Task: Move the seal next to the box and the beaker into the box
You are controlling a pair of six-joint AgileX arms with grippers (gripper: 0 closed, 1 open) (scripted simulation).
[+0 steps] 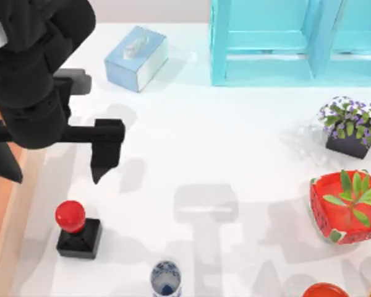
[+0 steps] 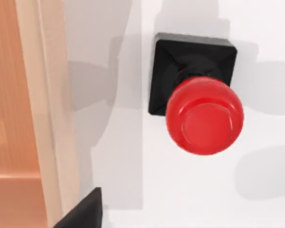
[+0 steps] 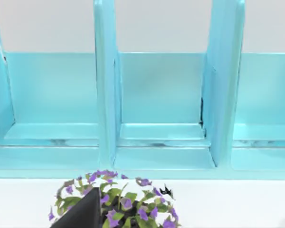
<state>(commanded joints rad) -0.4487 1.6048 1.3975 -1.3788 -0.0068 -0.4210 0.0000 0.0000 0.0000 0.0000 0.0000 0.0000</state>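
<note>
Left tool (image 1: 62, 151), fingers spread and empty, high above the counter (image 1: 235, 154); seal (image 1: 78, 229) upright just beside box (image 1: 15, 204), that step apparently done; beaker (image 1: 166, 279) at near edge, next needing a descent and pinch; right tool's state unclear.

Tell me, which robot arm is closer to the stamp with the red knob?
The left one. The left gripper hangs just above the seal, near the box at the table's left. The right arm is far across the table, its wrist camera facing the turquoise shelf and purple flowers.
</note>
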